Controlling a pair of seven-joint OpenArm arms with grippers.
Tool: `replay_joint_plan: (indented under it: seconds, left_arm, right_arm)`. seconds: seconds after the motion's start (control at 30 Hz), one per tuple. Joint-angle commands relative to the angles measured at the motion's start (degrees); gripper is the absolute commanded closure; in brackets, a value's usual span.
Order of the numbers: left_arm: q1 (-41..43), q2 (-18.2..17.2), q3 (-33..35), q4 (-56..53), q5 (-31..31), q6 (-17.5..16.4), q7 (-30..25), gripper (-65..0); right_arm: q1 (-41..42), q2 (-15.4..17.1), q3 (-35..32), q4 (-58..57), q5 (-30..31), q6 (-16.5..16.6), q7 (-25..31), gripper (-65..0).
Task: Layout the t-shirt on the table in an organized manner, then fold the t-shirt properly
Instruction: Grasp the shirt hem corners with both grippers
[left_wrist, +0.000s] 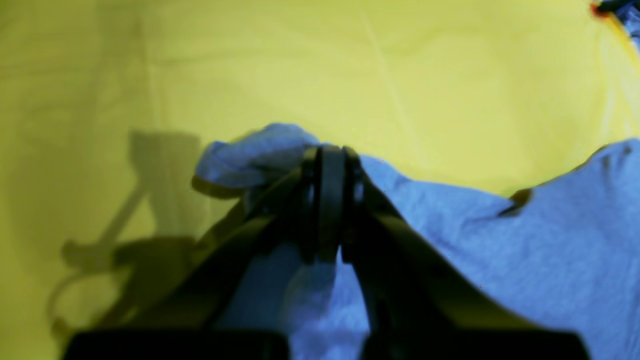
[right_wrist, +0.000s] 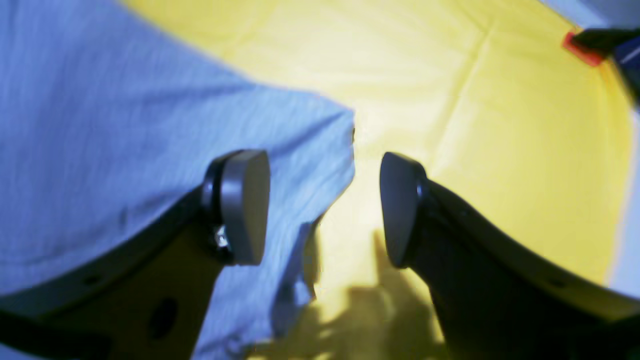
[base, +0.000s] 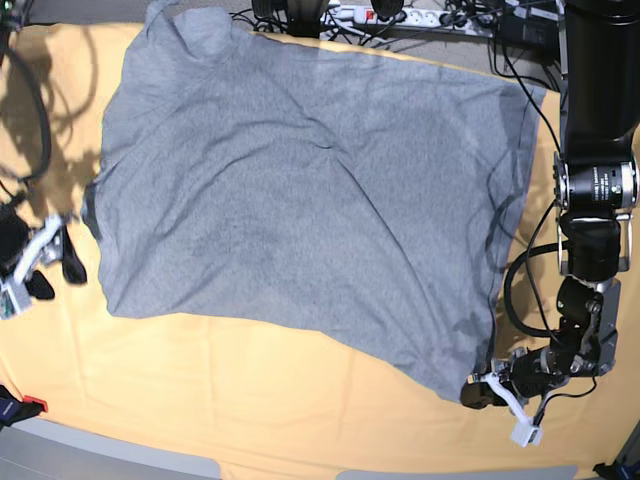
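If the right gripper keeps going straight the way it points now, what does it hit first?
Probably the bare table. The open right gripper straddles the t-shirt edge, one finger over grey cloth; ahead lies yellow cover. Depth is unclear.

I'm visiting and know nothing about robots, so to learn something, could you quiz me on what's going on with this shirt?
1. True or false: the left gripper is shut on a corner of the t-shirt.
2. The right gripper is: A) clamped on the shirt, B) open beside the shirt's edge, C) out of sight.
3. Fill in: the shirt lies spread on a table covered in ____ cloth.

Key
1. True: its fingers are pressed together with grey fabric bunched between them.
2. B: the pads stand apart, one over the fabric, one over bare cloth.
3. Yellow-orange.
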Motion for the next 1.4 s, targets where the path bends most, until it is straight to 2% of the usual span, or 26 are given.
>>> replay_joint_plan:
  seconds: [0.0, 0.17, 0.33, 0.47, 0.57, 0.67, 0.87, 1.07, 1.17, 1.37]
  left_arm:
    - [-2.49, -0.55, -0.35, 0.92, -0.79, -0.33, -1.18, 0.0]
    - [-2.51, -0.55, -0.35, 0.92, -1.16, -0.37, -1.2, 0.0]
    - [-2.4, -0.57, -0.35, 0.92, -1.18, -0.37, -1.2, 0.0]
    - [-1.77, -0.52, -0.35, 0.92, -1.4, -0.37, -1.25, 0.0]
    - [-0.87, -0.52, -0.35, 0.92, -2.56, -0.39, -1.27, 0.0]
    - [0.31, -0.52, -0.35, 0.92, -2.71, -0.39, -1.46, 0.0]
    - [2.64, -0.57, -0.35, 0.92, -2.73, -0.39, -1.88, 0.0]
    - [2.54, -0.55, -0.35, 0.92, -3.52, -0.39, -2.1, 0.0]
    - [2.36, -0.57, -0.35, 0.92, -3.52, -0.39, -2.1, 0.0]
    - [1.05, -0.87, -0.35, 0.92, -2.6, -0.37, -4.39, 0.0]
  right_arm:
    - [3.26, 0.46, -0.24, -2.64, 1.18, 0.39, 0.39, -36.9]
    - [14.14, -3.26, -1.22, -20.46, 6.43, 3.54, -2.64, -36.9]
    - [22.43, -6.51, -1.22, -37.59, 9.86, 8.15, -4.13, -36.9]
    - [26.69, -9.38, -1.2, -48.24, 9.66, 8.52, -4.79, -36.9]
    - [27.61, -10.95, -1.2, -51.15, 9.62, 11.41, -4.72, -36.9]
    - [27.61, -11.82, -1.22, -51.15, 9.25, 11.79, -4.68, -36.8]
    - [28.06, -11.93, -1.2, -51.15, 1.18, 11.79, 3.76, -36.4]
    - [27.91, -12.85, -1.22, -51.15, -1.11, 11.79, 4.28, -18.7]
    - [28.0, -13.05, -1.22, -51.15, -1.64, 11.79, 4.33, 0.0]
    - [30.47, -12.33, -1.2, -51.1, -5.95, 11.79, 6.14, 0.0]
